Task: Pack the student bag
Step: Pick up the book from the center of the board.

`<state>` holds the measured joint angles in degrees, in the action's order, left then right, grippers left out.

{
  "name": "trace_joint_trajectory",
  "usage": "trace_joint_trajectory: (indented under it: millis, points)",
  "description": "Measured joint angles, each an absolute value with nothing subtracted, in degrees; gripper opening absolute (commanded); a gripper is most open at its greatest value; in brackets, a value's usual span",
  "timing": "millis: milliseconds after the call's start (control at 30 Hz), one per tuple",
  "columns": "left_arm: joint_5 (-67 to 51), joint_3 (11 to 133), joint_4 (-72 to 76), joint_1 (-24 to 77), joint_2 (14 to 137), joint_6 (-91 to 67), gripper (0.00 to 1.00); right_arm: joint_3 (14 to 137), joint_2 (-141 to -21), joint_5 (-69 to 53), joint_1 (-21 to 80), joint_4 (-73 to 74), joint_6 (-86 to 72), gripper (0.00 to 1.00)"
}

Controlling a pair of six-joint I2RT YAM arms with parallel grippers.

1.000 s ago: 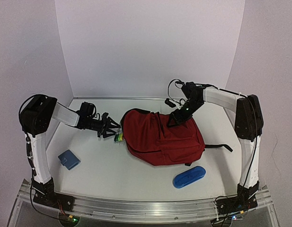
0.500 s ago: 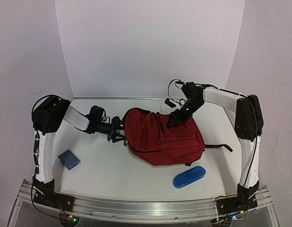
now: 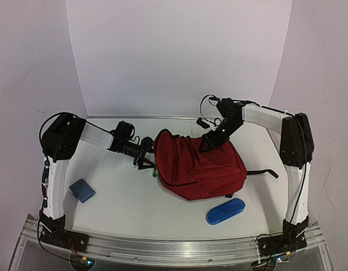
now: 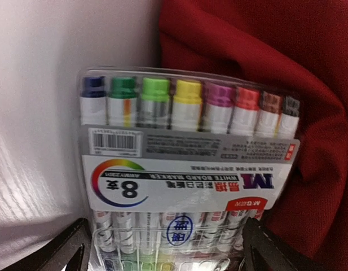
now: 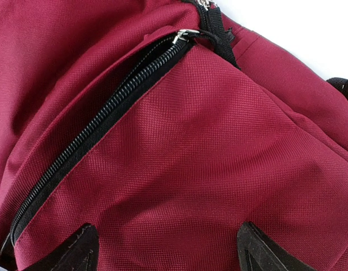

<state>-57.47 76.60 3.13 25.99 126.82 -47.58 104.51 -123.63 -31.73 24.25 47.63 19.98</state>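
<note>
Flanking the marker pack [image 4: 188, 164], my left gripper [image 4: 165, 248] has its jaws wide at the pack's two sides, though I cannot tell whether they press on it. The pack's capped end lies against the red fabric of the student bag [image 3: 199, 166]. My right gripper [image 5: 165, 248] hangs spread over the bag's zipper [image 5: 106, 113], and the bag lies on the table [image 3: 123, 197] between my arms.

A robotics lab test cell: the left arm [image 3: 49, 180] and right arm [image 3: 295, 180] are bolted to an aluminium rail [image 3: 174, 248] at the near edge of a white table [image 3: 134, 197], boxed in on 3 sides by plain pale panels [image 3: 179, 56], with loose cables [image 3: 206, 101] showing.
</note>
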Motion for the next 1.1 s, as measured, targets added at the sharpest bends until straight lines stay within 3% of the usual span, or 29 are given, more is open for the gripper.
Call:
trace_joint_trajectory:
  millis: [133,367,533,700,900,1100]
  points:
    - [-54.2,82.6,-8.4,26.3,127.7,-43.1,0.94,104.4,-123.6,-31.8,24.2,47.6,19.9,0.84]
    - [-46.4,91.6,-23.0,28.0,129.8,-38.8,0.72,104.4,-123.6,-32.1,24.1,47.6,19.7,0.84]
    - [-43.1,90.9,-26.4,28.3,128.8,-38.2,0.66,104.4,-123.6,-32.1,24.1,47.6,19.7,0.85]
    - [-41.3,81.7,-27.0,28.2,122.7,-38.3,0.64,104.3,-123.6,-32.0,24.1,47.4,19.7,0.85]
    - [-46.8,73.7,-20.7,27.1,119.1,-39.8,0.86,104.1,-123.6,-32.0,24.1,47.3,19.9,0.85]
    - [-55.9,69.3,-4.3,26.9,120.1,-45.4,0.99,104.1,-123.5,-32.1,24.1,47.3,19.9,0.85]
